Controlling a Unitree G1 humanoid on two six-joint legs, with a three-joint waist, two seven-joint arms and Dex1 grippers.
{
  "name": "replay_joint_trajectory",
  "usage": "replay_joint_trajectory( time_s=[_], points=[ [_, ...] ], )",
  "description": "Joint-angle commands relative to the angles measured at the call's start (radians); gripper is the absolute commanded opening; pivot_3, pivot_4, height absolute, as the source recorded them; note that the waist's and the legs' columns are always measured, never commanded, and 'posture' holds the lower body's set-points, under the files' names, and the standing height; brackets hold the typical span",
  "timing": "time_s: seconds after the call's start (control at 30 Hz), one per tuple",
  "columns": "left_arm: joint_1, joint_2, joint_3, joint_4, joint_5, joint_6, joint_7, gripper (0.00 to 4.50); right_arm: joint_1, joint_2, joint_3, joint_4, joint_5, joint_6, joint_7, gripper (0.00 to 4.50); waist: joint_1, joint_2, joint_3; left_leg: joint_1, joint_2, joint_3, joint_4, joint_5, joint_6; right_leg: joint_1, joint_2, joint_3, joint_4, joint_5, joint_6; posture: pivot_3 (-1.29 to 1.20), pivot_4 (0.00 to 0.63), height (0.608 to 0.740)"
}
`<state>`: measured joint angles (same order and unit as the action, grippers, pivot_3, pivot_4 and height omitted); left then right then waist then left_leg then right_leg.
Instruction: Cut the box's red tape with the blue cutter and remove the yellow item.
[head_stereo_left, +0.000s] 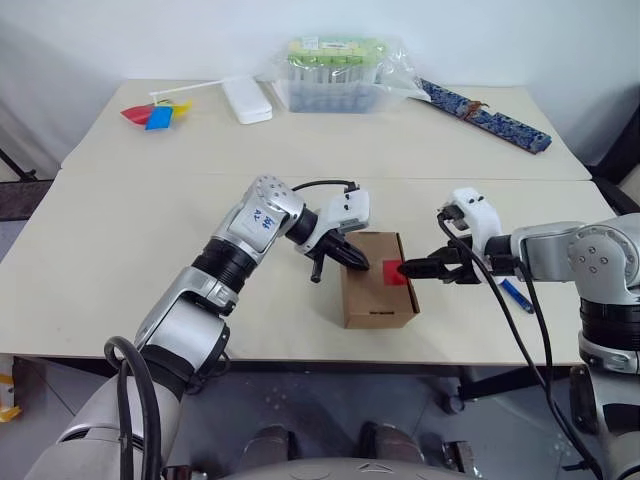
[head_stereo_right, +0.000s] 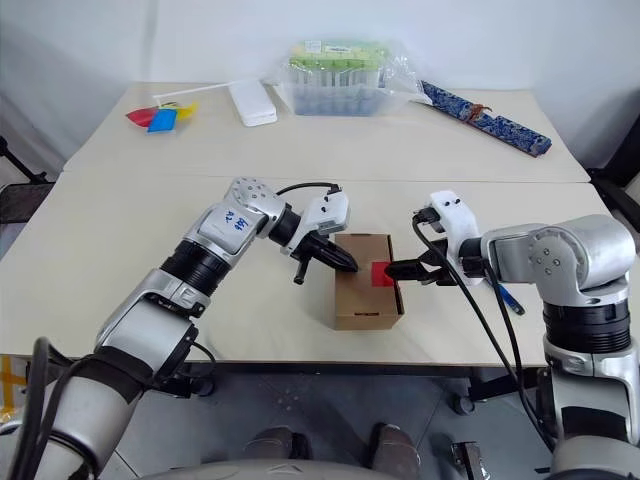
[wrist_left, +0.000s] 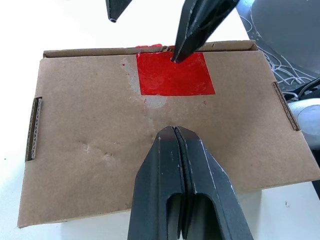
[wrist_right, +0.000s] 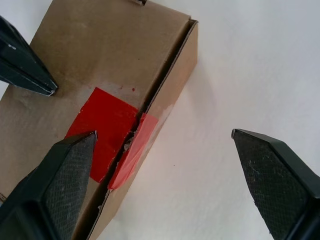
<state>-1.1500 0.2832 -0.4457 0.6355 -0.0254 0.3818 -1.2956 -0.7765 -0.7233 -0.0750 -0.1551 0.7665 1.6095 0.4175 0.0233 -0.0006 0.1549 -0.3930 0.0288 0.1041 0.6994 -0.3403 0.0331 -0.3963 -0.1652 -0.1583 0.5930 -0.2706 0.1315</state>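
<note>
Overhead, the box (head_stereo_left: 378, 283) of plain brown cardboard is seen at the table's (head_stereo_left: 120, 270) near edge, the blue cutter (head_stereo_left: 516, 294) under the right arm. Closer, the left gripper (wrist_left: 178, 136) is pressed shut, empty, on the lid; the right gripper (wrist_right: 165, 145) is spread wide, one finger on the split red tape (wrist_right: 112, 136).

The box (head_stereo_left: 378, 283) lies between both tools, cutter (head_stereo_left: 516, 295) right.

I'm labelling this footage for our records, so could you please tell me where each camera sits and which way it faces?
Left and right eye views: on the head, looking forward and down over the table; both arms show, reaching to the box.
Left wrist view: along the shut left gripper, onto the box top and red tape.
Right wrist view: between the open fingers of the right gripper, onto the taped box edge.
Shared: both wrist views show the red tape and the other gripper's fingertips.
</note>
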Motion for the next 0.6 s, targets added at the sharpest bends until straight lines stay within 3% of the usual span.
replay_joint_trajectory(
  time_s=[0.03,0.6],
  points=[
    [0.028,0.005,-0.036,0.016,0.057,0.01,0.002,0.01,-0.005,-0.026,-0.054,0.002,0.012,0.005,-0.02,4.5,0.0,0.0,0.0,0.0,0.0,0.0,0.0,0.0,0.0,0.0,0.0,0.0,0.0,0.0,0.0,0.0,0.15,0.74],
    [0.044,0.01,-0.029,-0.015,0.062,0.034,-0.002,0.01,0.05,-0.021,-0.056,-0.009,0.022,0.005,-0.046,4.5,-0.002,0.0,0.0,0.0,0.0,0.001,-0.001,0.0,0.0,-0.001,0.0,0.0,0.0,0.0,0.0,0.0,0.15,0.74]
  ],
)
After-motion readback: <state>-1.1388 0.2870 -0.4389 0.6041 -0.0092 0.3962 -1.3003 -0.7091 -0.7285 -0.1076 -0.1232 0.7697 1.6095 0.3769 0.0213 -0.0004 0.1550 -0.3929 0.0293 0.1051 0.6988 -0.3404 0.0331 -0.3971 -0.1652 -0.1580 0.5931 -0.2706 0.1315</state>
